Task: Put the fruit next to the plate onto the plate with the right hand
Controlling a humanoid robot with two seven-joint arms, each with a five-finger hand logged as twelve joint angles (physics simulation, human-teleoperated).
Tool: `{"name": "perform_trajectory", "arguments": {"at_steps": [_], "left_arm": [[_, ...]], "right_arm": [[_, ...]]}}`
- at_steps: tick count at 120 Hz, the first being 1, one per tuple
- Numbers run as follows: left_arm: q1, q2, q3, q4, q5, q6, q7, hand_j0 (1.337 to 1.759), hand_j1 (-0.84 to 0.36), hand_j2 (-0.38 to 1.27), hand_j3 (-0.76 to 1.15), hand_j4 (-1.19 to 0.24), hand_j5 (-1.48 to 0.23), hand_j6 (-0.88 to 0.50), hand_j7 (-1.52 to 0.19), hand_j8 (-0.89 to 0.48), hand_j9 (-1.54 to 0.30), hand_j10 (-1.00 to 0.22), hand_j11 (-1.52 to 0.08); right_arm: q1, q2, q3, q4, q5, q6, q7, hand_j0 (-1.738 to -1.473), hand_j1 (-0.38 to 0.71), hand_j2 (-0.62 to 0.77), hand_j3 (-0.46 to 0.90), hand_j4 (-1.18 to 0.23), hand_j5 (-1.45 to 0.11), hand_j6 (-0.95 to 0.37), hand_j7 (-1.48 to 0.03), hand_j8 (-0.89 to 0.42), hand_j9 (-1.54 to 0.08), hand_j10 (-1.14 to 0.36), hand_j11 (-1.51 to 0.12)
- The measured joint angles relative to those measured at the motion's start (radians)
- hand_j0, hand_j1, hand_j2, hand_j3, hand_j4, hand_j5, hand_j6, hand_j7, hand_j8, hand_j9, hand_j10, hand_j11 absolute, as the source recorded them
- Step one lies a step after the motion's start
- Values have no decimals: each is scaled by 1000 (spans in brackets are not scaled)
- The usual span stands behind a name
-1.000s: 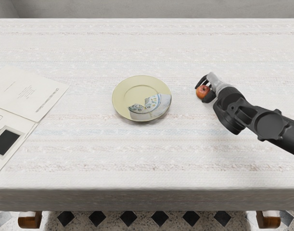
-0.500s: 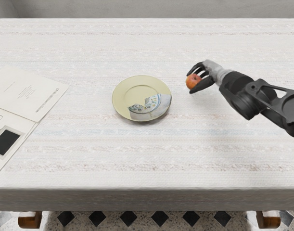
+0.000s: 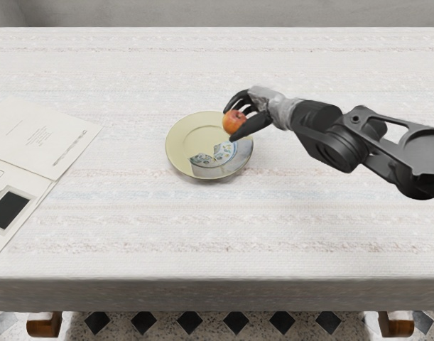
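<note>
Your surface (image 3: 309, 234) is wide and flat, so a dropped fruit rolls freely on it. The plate (image 3: 195, 138) sits mid-surface, shiny, with a shallow rim. Your right hand (image 3: 251, 110) reaches in from the right, fingers (image 3: 246, 126) curled around the fruit (image 3: 234, 121), which hangs over the plate's far-right part, not the centre. Release here and it likely lands on the plate. The grip looks light, so it could slip early.
</note>
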Motion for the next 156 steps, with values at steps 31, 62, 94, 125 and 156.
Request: {"name": "perform_trajectory", "arguments": {"at_steps": [31,62,94,125,156], "left_arm": [[0,0,0,0,0,0,0,1658,69,47,0,-234,-304,-234,-304,-234,-304,-233,-304],[0,0,0,0,0,0,0,1658,69,47,0,-234,-304,-233,-304,-233,-304,-233,-304],[0,0,0,0,0,0,0,1658,69,47,0,-233,-304,-233,-304,-233,-304,-233,-304],[0,0,0,0,0,0,0,1658,69,47,0,-233,-304,-233,-304,-233,-304,-233,-304],[0,0,0,0,0,0,0,1658,69,47,0,-234,-304,-234,-304,-234,-304,-233,-304]], "right_arm": [[2,108,-18,-67,-57,5,3,-1645,394,324,0,-513,-1201,-302,-1134,-316,-1130,-876,-1120],[3,155,-24,-113,-81,3,5,-1645,365,286,0,-569,-1095,-353,-1047,-367,-1048,-808,-1041],[3,169,-23,-145,-84,-2,8,-1654,217,59,0,-473,-712,-411,-697,-420,-697,-537,-696],[3,166,-18,-154,-78,-1,6,-1657,41,-21,0,-326,-451,-309,-447,-311,-447,-344,-447],[0,58,42,-109,-11,62,10,-1658,-167,-17,0,-153,-206,-148,-204,-149,-204,-158,-204]]}}
